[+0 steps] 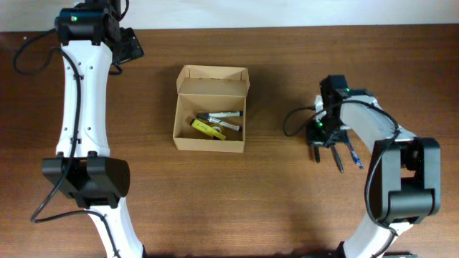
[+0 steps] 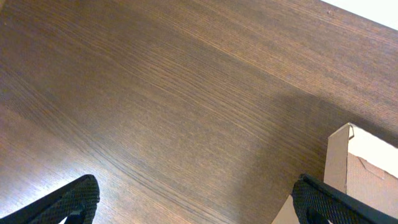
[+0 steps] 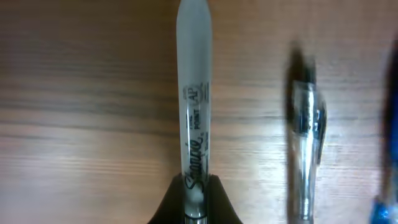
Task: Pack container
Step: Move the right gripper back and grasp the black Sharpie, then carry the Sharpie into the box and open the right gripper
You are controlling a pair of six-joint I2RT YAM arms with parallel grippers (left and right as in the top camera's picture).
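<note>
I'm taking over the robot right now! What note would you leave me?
Left gripper: open, empty, hovering near the container.
Right gripper: fingers closed on a Sharpie marker, right of the container.
Done: lid open, markers and a yellow item inside.
Left: probably pack the Sharpie, then the clear pen and blue pen from the table; close the lid.

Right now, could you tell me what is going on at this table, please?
The robot is packing pens into a cardboard box. The box stands open in the middle of the table, with a couple of markers and a yellow item inside. The right gripper is down at the table, closed around a grey marker, beside a clear pen and a blue one. The left gripper is open and empty, over bare wood near the box's corner.
</note>
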